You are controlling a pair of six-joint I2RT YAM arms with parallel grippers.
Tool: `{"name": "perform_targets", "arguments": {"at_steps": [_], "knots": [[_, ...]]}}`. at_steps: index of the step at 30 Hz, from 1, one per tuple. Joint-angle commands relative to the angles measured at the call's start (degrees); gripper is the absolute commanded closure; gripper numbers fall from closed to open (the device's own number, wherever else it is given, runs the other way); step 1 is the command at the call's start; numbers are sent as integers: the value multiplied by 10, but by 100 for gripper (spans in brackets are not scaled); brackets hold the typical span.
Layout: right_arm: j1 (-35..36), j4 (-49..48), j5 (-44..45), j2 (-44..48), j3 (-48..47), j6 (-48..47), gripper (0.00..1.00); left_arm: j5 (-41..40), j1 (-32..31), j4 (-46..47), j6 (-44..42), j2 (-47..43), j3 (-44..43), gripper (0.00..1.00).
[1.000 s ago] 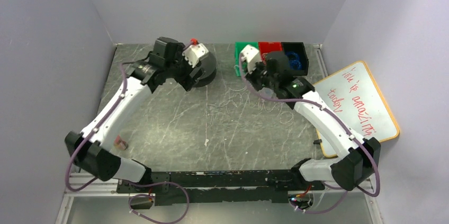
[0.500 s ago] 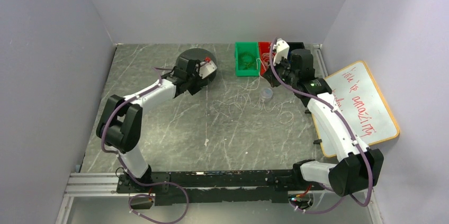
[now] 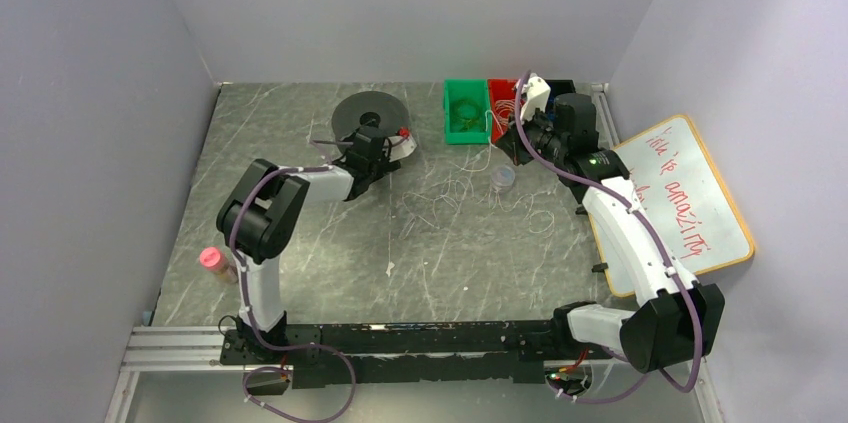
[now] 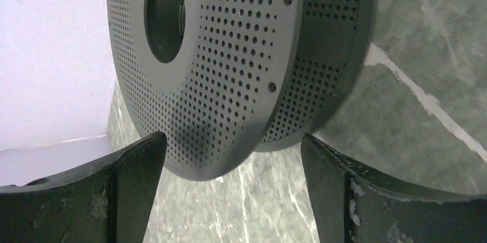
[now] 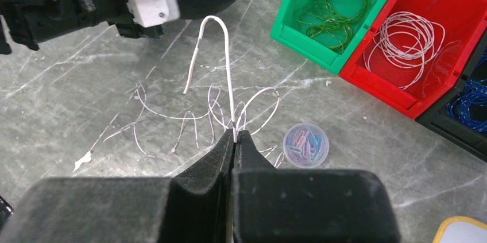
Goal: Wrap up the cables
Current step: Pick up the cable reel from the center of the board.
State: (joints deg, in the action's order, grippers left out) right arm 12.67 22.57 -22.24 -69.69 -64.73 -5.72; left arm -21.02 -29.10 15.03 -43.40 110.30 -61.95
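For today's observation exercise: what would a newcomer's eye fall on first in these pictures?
A white wire arches up like a hook from the shut right fingers, above loose wire strewn on the table. The black perforated spool, far left, looms before the open left fingers.

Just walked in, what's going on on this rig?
The right hand is shut on a thin white wire, whose free end arches up beyond the grip. More of the wire lies in loose curls on the table. The left hand is open, facing the black perforated spool without gripping it.

Spool (image 4: 241, 53) close before left end effector (image 4: 231, 142)
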Motion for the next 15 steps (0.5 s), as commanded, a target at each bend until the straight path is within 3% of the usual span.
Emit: {"name": "perform_targets", "arguments": {"at_steps": [1,5,15], "knots": [[-3,-30,-15,8,3,8,100,-54,-3,108,-39,22,2,10],[-5,-31,-19,7,4,8,100,-78,-3,147,-56,48,-1,23],[-6,-34,-21,7,8,8,100,-80,-3,115,-32,39,-23,90]]}}
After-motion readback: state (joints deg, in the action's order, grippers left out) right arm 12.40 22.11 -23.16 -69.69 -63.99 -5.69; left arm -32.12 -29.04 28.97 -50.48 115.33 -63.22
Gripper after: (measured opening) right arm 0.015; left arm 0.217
